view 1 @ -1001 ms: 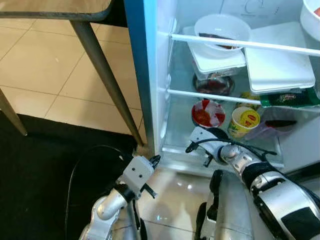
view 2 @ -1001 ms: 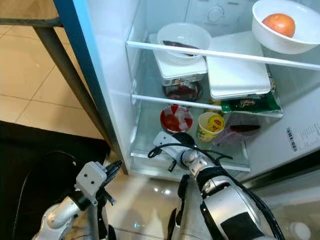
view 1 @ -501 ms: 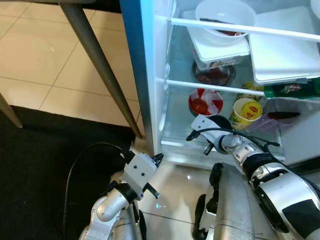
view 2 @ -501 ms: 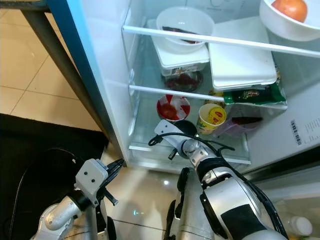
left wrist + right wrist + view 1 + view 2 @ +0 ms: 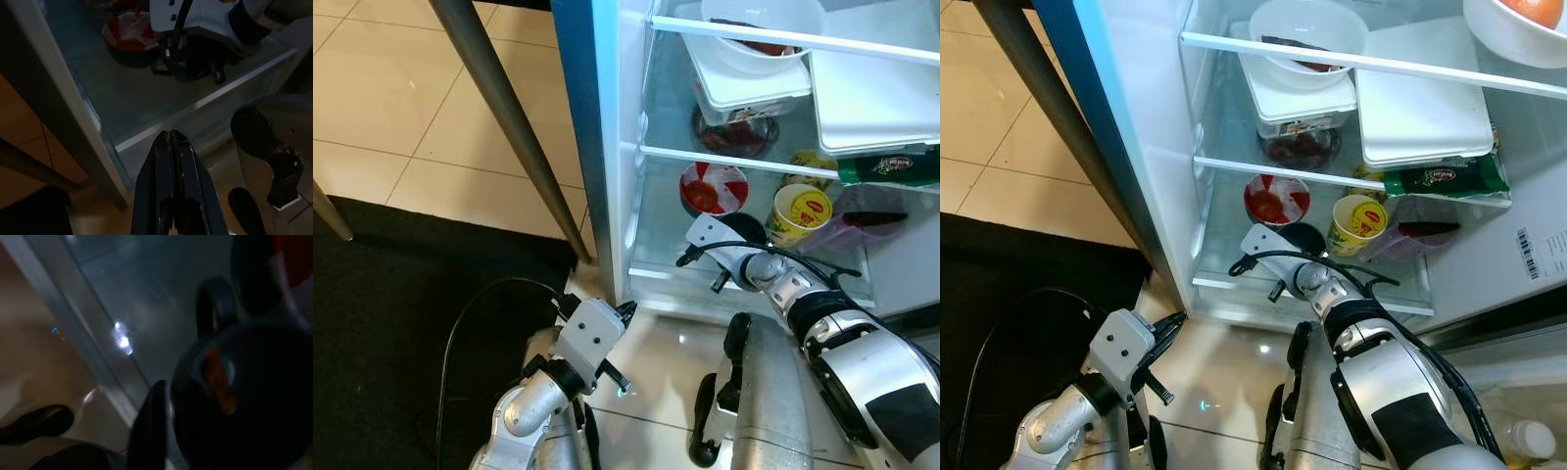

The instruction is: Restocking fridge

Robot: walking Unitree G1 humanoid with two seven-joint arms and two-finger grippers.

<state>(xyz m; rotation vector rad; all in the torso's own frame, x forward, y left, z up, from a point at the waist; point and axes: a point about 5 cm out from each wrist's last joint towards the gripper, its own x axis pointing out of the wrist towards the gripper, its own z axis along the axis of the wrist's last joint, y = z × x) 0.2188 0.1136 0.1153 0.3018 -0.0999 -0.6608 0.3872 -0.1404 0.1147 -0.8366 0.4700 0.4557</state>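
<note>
On the fridge's bottom shelf (image 5: 1234, 257), the right end effector (image 5: 1301, 238) still grips the dark bowl (image 5: 746, 231), not yet released.

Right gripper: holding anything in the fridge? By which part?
The right gripper is closed on a dark round object on the bottom fridge shelf, gripping its rim. Its identity cannot be told. The left gripper holds nothing.

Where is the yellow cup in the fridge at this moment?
The yellow cup stands on the fridge's lowest glass shelf, right of the red-and-white bowl, just beyond the right gripper.
</note>
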